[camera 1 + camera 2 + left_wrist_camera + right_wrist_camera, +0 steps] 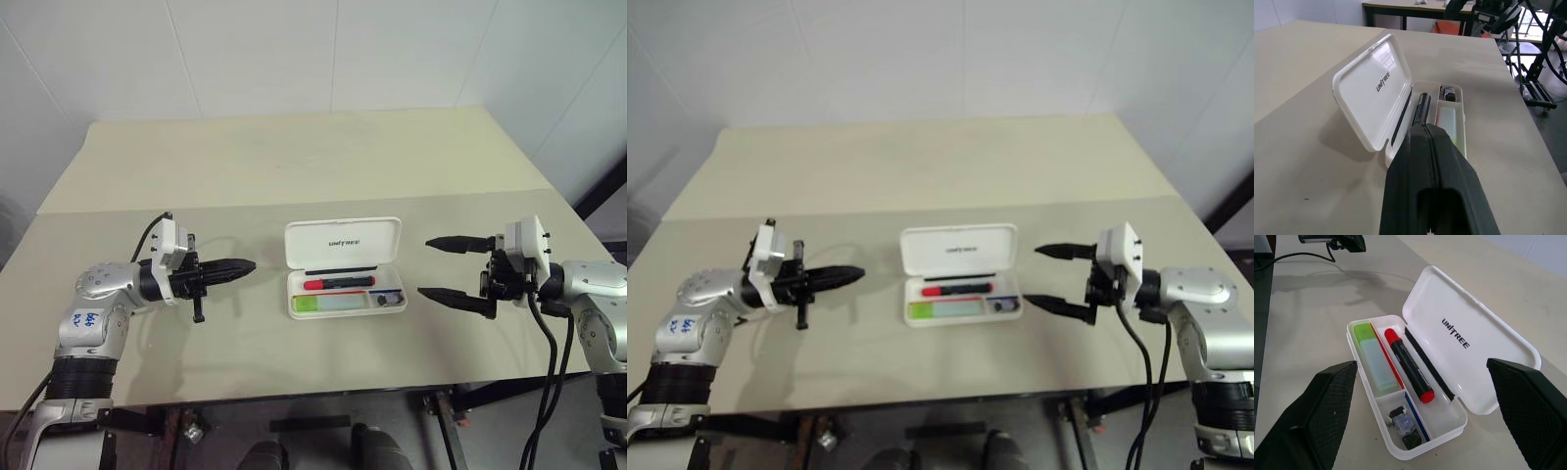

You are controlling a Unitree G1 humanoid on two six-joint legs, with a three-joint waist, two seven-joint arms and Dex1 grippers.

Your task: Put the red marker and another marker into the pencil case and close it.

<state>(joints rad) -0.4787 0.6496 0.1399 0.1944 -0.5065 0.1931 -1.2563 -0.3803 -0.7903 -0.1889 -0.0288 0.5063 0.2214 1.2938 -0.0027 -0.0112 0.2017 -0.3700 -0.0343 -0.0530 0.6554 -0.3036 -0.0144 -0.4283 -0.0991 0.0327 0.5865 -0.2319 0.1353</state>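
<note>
White case [343, 266] is sitting mid-frame, lid up, red marker [1409, 364] and highlighter [1374, 354] probably fully seated. Left gripper [238, 266] is pinched empty, right gripper [456, 269] is gaping; push the lid evenly.

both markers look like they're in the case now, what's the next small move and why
Probably bring the shut left gripper behind the raised lid and tip it down. The red marker and the green highlighter already lie in the pencil case, and the lid stands open. The right gripper hangs open beside the case, touching nothing.
</note>
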